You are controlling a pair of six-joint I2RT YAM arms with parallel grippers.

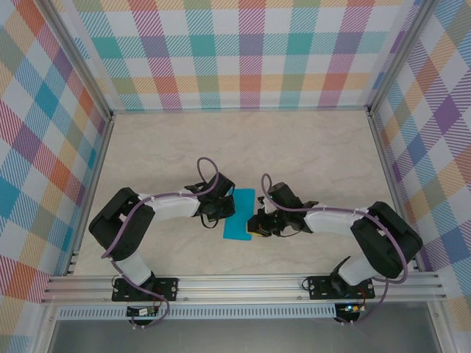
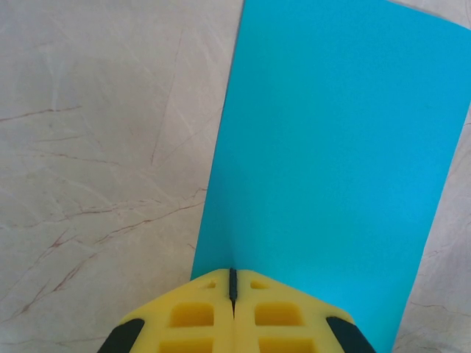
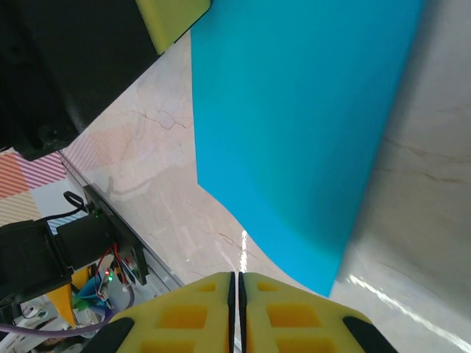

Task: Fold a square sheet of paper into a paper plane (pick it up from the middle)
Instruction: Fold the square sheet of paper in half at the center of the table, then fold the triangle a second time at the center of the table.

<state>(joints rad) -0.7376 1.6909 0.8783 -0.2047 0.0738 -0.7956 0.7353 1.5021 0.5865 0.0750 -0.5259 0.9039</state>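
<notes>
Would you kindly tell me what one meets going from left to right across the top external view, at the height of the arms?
black-and-white left robot arm → left claw → thin teal-blue sheet of paper → right claw → black-and-white right robot arm

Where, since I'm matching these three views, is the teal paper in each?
Top external: teal paper just below centre.
Left wrist: teal paper across the right half, bottom to top.
Right wrist: teal paper centre and upper right.
Shared landmark: marbled tabletop beneath it.
</notes>
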